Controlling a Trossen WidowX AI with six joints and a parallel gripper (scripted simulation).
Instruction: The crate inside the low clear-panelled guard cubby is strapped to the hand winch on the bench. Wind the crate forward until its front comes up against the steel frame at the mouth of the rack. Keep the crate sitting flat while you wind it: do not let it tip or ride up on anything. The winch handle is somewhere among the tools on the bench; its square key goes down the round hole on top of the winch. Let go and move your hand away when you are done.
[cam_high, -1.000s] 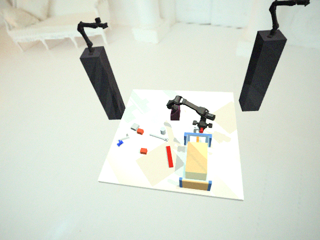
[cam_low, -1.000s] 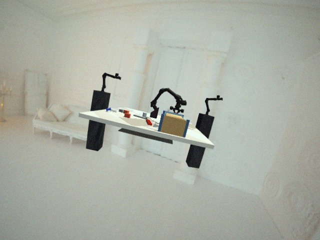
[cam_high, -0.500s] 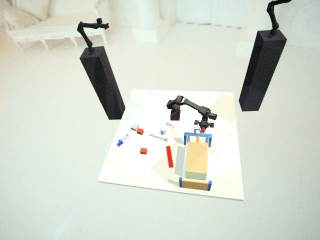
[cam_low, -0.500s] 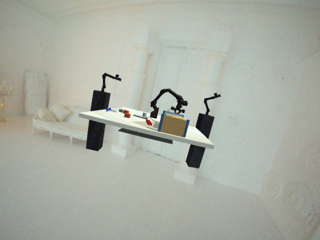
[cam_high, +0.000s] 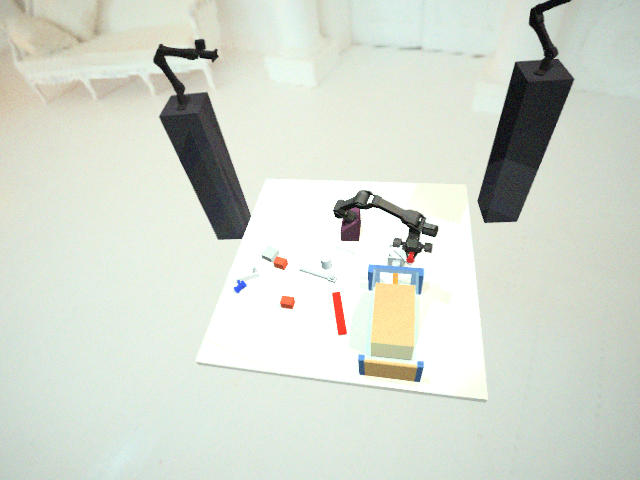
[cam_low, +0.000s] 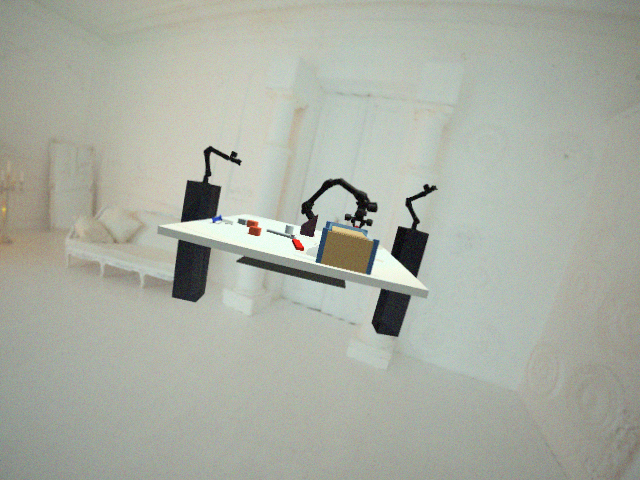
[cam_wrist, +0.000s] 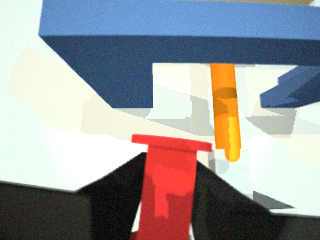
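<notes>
One pincer (cam_high: 410, 253) (cam_low: 357, 224) (cam_wrist: 167, 161) points down, clamping a red piece (cam_high: 410, 257) (cam_wrist: 169, 187).

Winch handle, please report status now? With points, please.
Gripper (cam_high: 410, 251) (cam_wrist: 167, 161) shut on red handle (cam_high: 410, 257) (cam_wrist: 169, 185). Crate (cam_high: 393, 315) flat, short of blue frame (cam_high: 395, 268) (cam_low: 323, 245) (cam_wrist: 175, 22). Key seating unclear.

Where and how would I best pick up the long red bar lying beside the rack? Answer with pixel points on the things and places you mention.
Probably from above, pinching its two long sides near the middle. The red bar (cam_high: 339, 313) (cam_low: 297, 244) lies flat, its length much greater than its width, so closing across the narrow way suits it. The gripper (cam_high: 410, 256) already holds a red flanged piece (cam_wrist: 169, 185), so that must be released first.
</notes>
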